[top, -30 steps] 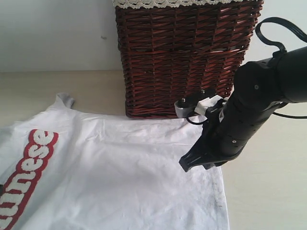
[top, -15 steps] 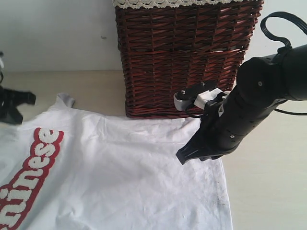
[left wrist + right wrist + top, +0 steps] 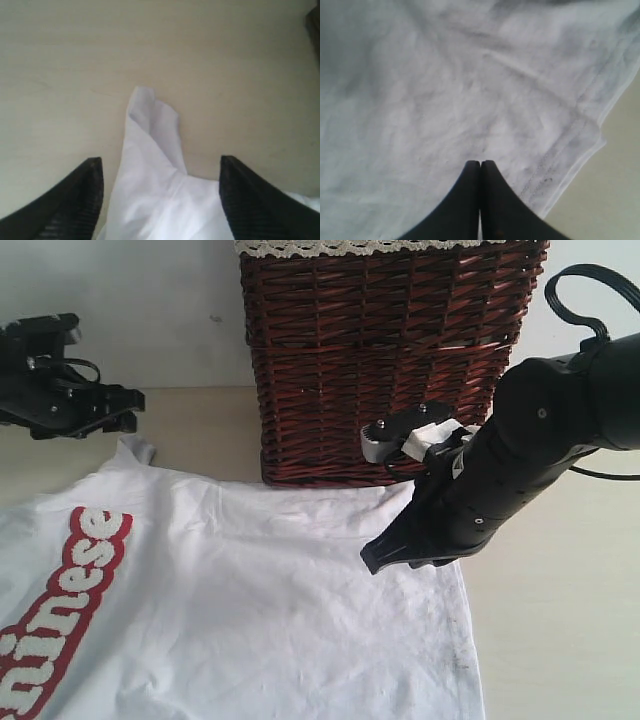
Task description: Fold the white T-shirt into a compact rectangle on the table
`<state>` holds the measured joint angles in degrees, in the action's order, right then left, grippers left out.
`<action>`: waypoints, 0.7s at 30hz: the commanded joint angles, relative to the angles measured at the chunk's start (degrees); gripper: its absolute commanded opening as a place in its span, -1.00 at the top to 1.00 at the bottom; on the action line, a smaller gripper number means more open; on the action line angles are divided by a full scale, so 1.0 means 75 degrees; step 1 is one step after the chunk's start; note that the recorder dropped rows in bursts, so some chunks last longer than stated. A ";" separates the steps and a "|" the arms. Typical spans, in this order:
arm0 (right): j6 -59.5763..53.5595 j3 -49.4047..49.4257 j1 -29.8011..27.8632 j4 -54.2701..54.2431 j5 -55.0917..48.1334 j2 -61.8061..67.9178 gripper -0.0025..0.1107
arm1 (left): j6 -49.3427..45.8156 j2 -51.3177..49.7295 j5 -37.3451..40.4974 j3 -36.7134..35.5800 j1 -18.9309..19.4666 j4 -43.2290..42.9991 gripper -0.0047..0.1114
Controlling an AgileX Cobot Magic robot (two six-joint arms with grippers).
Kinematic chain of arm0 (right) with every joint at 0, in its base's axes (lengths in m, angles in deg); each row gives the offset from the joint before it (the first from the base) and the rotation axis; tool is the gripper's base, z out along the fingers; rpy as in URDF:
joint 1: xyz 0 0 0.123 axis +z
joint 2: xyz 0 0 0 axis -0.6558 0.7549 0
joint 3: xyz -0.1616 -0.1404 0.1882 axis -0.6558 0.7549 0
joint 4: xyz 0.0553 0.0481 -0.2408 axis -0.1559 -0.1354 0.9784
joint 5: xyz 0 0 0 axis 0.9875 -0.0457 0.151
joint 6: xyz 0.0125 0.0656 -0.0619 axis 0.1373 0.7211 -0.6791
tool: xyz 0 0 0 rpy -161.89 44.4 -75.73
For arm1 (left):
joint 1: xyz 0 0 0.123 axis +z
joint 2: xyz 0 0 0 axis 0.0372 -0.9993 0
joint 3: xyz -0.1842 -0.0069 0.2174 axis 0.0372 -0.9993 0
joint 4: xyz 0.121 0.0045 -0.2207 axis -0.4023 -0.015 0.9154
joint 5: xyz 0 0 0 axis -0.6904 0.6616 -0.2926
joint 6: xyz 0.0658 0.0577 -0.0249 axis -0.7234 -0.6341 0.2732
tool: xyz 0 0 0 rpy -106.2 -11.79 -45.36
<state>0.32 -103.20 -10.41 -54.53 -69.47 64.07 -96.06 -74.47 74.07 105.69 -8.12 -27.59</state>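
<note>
A: What fills the scene?

B: A pale surface (image 3: pixel 560 640). The white T-shirt (image 3: pixel 260 610) lies spread flat on it and runs off the bottom and left edges of the exterior view. Its red-edged lettering (image 3: pixel 60 610) is near the left edge.

A: And behind it?

B: A dark wicker basket (image 3: pixel 380 360) stands against the wall, just beyond the shirt's far edge.

A: The arms?

B: The right claw (image 3: pixel 375 562) is low over the shirt's right side, near the hemmed corner. Its fingers are pressed tight together, with no cloth visible between them. I cannot tell whether the tip touches the fabric.

A: The left one?

B: The left claw (image 3: pixel 125 410) is above the bare surface, just past the sleeve (image 3: pixel 135 450). Its fingers are spread wide and hold nothing. In its own camera the sleeve tip lies between them, untouched.
</note>
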 commanded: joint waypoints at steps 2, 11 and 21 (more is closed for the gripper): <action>-0.0065 0.0016 0.0014 -0.0184 0.0140 -0.0064 0.96 | -0.0038 -0.0997 0.0504 0.0804 -0.0032 -0.0066 -0.16; -0.0095 0.0016 0.0014 -0.0200 0.0126 -0.0064 0.96 | -0.0038 -0.1532 -0.0102 0.0901 -0.0032 -0.0165 0.50; -0.0114 0.0016 0.0014 -0.0261 0.0142 -0.0064 0.96 | -0.0010 -0.1319 -0.0920 0.0917 -0.0032 -0.0535 0.92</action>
<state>-0.05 -103.20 -10.41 -56.24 -69.14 64.07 -96.16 -86.24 69.60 112.08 -8.12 -30.59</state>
